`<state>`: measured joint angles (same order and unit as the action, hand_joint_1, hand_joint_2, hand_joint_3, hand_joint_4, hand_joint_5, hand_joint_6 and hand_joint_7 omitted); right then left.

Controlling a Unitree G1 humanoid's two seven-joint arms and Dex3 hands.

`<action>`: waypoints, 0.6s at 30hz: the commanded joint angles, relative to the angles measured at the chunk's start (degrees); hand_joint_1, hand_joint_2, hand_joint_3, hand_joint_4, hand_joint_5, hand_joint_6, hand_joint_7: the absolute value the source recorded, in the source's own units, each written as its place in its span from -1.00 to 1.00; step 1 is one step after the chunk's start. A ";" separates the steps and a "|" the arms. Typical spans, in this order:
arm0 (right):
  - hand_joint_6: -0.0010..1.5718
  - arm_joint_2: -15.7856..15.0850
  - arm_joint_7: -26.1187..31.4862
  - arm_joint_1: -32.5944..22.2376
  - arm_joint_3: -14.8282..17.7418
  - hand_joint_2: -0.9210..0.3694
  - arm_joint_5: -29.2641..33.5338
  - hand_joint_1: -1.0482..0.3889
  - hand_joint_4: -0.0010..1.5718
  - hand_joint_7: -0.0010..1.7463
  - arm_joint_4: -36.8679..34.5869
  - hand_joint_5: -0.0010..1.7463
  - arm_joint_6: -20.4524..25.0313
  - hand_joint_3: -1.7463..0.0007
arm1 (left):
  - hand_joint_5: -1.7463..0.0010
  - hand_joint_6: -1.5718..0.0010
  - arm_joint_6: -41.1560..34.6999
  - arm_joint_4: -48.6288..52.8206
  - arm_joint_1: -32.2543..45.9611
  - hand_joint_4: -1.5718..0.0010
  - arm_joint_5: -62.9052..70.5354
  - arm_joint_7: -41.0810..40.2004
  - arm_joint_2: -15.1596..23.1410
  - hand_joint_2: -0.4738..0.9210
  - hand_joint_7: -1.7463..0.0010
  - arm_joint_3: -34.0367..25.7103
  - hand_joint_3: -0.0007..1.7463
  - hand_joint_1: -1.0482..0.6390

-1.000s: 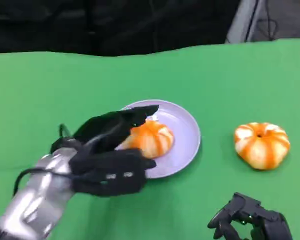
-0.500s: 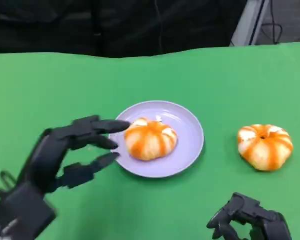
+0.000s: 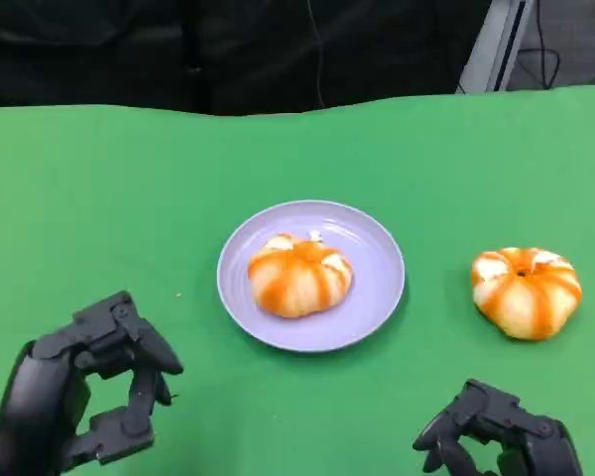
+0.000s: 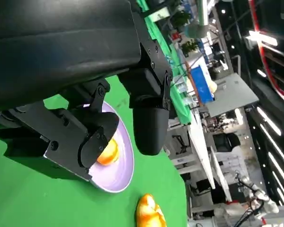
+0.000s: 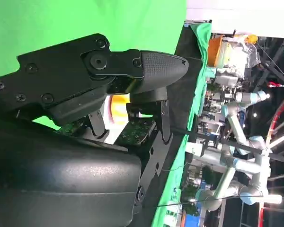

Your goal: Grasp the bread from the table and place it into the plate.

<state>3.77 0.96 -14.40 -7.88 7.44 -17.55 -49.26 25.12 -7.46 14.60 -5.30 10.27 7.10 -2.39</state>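
Resting on plate (image 3: 377,288): orange-striped bread (image 3: 299,277)

The left robot hand (image 3: 74,397) hovers at the near left of the green counter (image 3: 99,198), holding nothing, its black fingers (image 3: 139,347) curved but apart. The right robot hand (image 3: 496,441) sits low at the near right, its fingers curled inward around nothing.
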 commanded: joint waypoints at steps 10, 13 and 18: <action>0.11 -1.64 0.32 -0.22 1.26 -1.00 0.02 -0.50 0.03 0.41 -0.66 0.78 -1.25 0.46 | -1.00 0.00 1.49 1.30 1.50 -0.16 -3.70 3.88 0.09 0.26 -0.89 -0.73 0.67 0.34; 0.10 -1.78 0.58 -0.43 1.52 -1.00 0.61 -0.50 0.03 0.41 -0.50 0.79 -1.10 0.45 | -1.00 0.00 1.25 1.75 1.67 -0.15 -5.16 4.56 -0.31 0.26 -0.86 -0.53 0.64 0.34; 0.09 -1.70 0.45 -0.43 1.57 -1.00 0.41 -0.50 0.02 0.41 -0.88 0.80 -1.45 0.46 | -1.00 -0.01 0.81 1.80 1.93 -0.16 -5.39 4.90 -0.44 0.28 -0.84 -0.57 0.64 0.35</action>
<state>2.79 1.17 -14.42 -6.72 8.40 -17.93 -49.77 25.88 -6.00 15.86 -9.87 14.67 6.41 -2.48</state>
